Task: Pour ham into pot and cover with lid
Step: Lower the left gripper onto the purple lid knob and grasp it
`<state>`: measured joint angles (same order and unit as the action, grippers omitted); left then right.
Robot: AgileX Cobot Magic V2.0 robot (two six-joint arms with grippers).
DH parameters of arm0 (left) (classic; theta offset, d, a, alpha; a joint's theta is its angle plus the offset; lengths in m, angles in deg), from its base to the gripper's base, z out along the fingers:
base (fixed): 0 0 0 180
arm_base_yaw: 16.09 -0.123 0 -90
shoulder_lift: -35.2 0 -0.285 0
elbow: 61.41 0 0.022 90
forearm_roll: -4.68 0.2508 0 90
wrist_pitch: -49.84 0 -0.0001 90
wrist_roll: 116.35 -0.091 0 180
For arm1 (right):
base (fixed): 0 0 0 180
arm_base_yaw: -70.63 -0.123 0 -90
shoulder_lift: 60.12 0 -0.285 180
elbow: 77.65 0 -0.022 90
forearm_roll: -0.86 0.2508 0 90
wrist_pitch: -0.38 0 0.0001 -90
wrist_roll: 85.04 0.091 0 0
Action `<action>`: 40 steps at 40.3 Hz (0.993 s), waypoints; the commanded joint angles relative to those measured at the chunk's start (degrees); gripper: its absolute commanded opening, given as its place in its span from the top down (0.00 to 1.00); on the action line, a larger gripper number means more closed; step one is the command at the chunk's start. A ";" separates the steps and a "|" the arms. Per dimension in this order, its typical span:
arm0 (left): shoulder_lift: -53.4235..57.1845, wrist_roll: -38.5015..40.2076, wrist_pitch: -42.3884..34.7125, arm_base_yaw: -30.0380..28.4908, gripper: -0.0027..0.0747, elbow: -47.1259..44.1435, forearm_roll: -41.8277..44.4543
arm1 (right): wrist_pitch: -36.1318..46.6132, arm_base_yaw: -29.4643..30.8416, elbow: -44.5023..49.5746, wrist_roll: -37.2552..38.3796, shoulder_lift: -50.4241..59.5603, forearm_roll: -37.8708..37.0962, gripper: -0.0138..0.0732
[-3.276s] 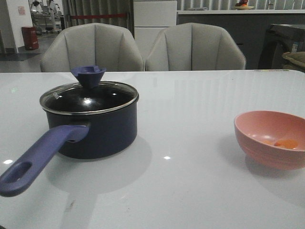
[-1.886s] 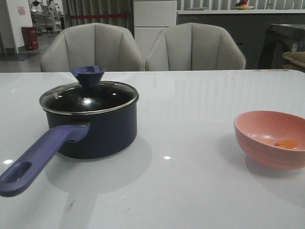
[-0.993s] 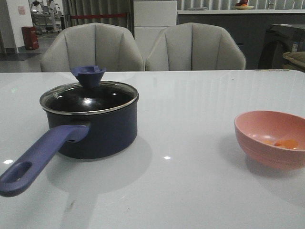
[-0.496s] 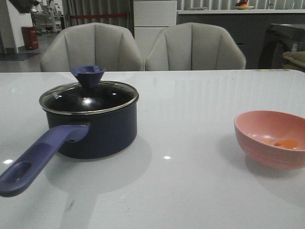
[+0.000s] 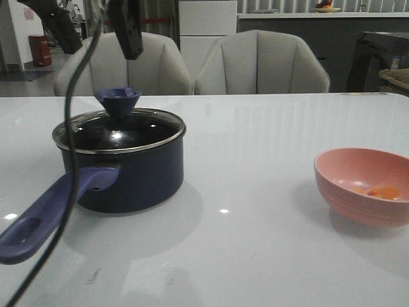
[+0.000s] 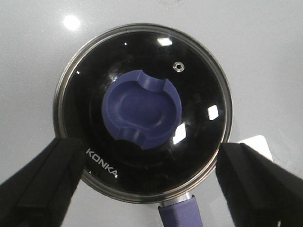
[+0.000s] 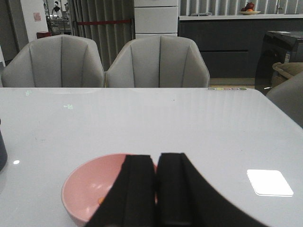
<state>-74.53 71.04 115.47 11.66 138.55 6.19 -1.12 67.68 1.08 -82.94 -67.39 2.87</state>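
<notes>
Right gripper seen only in wrist view: left gripper [image 6: 151, 189] wide above lid [image 6: 144, 134]; right gripper [image 7: 156, 189] closed, empty.

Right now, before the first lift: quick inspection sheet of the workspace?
Surface: glossy white table, bare between the items.
Job's things: dark navy saucepan; clear glass lid seated on it; orange-pink ham pieces in the pink round bowl.
Clutter: nothing seen.
Grippers: left gripper open, above the lid, apart from it; right gripper shut, empty, near the bowl.
Cables: black cable hangs in front of the saucepan.
Surroundings: two grey chairs behind the table.
</notes>
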 commanded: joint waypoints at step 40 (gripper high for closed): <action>-11.15 -2.17 6.59 -3.14 0.17 11.58 -1.51 | 4.45 0.23 0.57 -0.05 1.10 -0.61 0.66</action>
<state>-88.78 68.93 120.75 8.83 148.23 4.68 -1.13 67.68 1.08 -82.94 -67.39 2.87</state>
